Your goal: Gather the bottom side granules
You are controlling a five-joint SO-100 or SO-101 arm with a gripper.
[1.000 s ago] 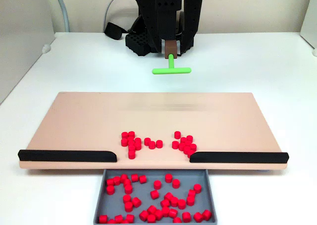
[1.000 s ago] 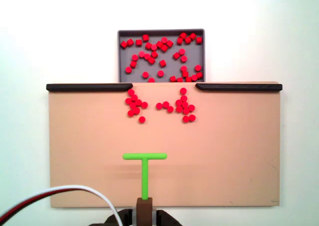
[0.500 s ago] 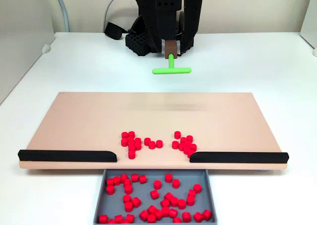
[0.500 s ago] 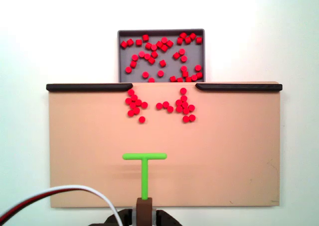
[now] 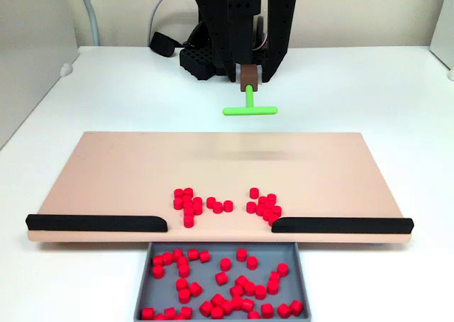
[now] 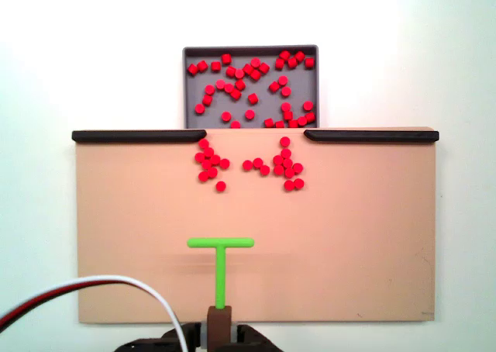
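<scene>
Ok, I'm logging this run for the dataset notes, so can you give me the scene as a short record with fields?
tool: green T-shaped pusher, stem in a brown holder on the arm, bar toward the granules
tool position: above the near part of the board, well short of the granules
board: tan board with two black strips along its far edge, a gap between them
loose granules: red granules in clusters on the board before the gap
tray: grey tray beyond the gap, holding many red granules
fingers: shut on the brown holder
</scene>
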